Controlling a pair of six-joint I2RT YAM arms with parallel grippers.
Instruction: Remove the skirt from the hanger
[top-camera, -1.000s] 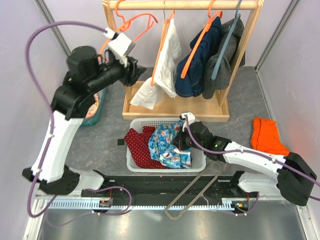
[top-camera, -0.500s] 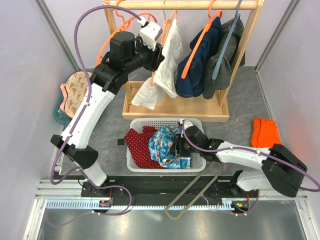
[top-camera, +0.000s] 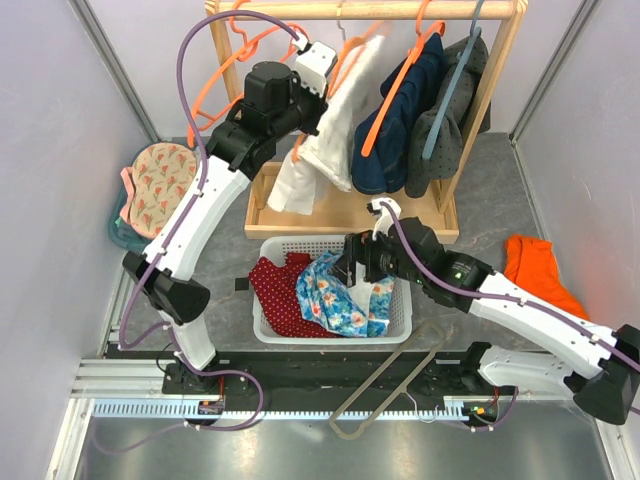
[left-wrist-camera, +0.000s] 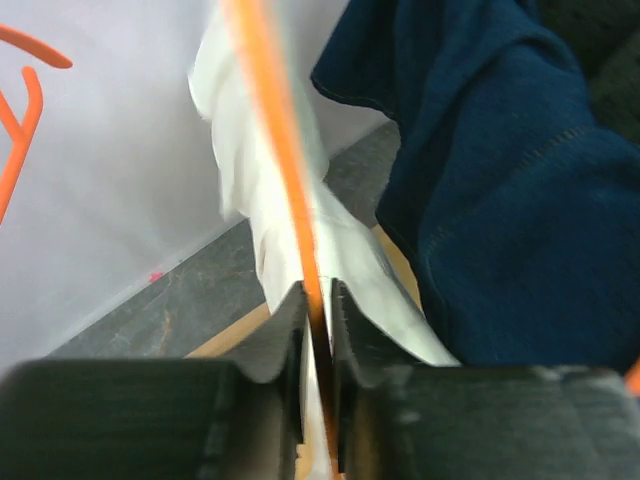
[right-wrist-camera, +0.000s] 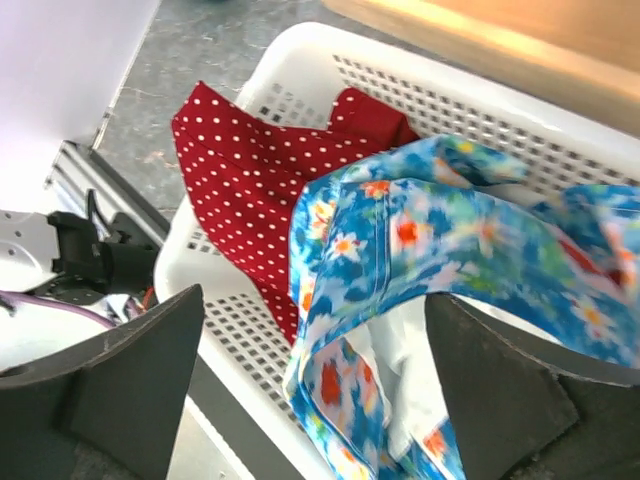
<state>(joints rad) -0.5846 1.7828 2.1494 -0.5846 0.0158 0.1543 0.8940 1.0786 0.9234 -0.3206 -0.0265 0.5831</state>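
Left gripper (left-wrist-camera: 318, 300) clamps an orange hanger (left-wrist-camera: 268, 120); right gripper (right-wrist-camera: 315, 385) gapes wide over the basket (top-camera: 330, 339).
Upper centre, that hanger carries a white garment (top-camera: 330, 130); lower centre, the red dotted skirt (top-camera: 278, 290) lies in the basket beside a blue floral garment (top-camera: 335, 300).

A blue floral garment (top-camera: 335, 300) hides part of the dark red polka-dotted fabric skirt (top-camera: 278, 292) near the desk's (top-camera: 490, 190) near edge. The thin orange plastic hanger (left-wrist-camera: 270, 130), blurred, vanishes inside the left pincer (left-wrist-camera: 318, 300).
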